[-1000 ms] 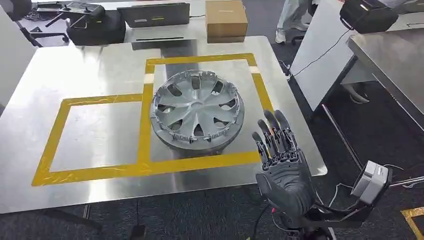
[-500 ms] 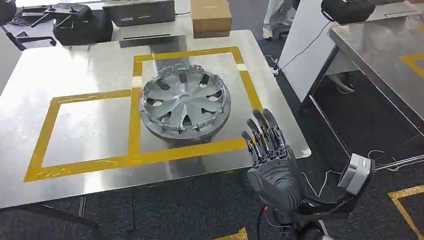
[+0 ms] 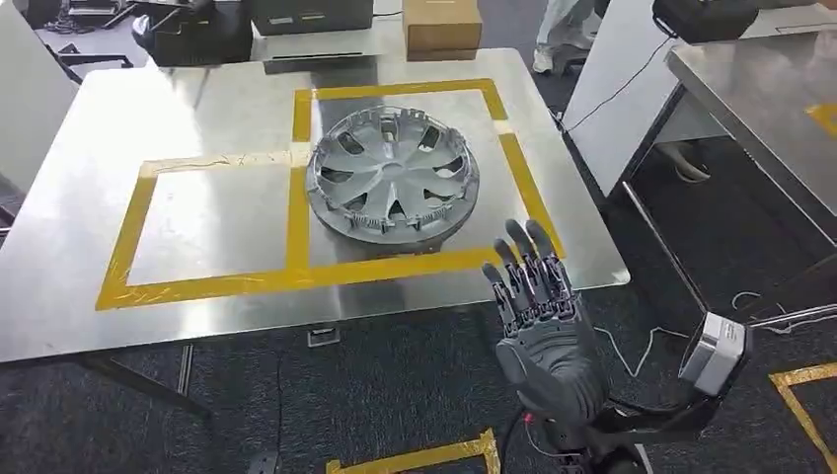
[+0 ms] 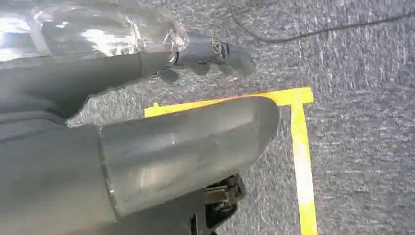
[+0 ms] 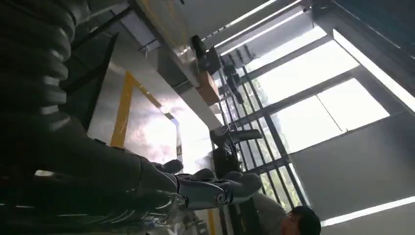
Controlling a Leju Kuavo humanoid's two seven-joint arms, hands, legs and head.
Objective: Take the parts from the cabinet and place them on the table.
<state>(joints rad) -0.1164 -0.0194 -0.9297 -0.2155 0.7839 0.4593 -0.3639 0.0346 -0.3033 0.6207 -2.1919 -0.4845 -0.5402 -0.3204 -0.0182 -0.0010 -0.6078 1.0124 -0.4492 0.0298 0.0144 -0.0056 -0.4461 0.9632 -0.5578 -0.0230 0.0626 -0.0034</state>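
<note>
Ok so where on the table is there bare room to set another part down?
The left taped square is bare. The right square is crowded by the hubcap. The table also has bare margins outside the tape.

No readable text — labels too small, blurred.

Wheel cover (image 3: 393, 179) resting on the worktop (image 3: 89, 188); cardboard box (image 3: 441, 24) behind the wheel cover at the far edge; right robot hand (image 3: 538, 321) raised before the wheel cover, off the near edge.
</note>
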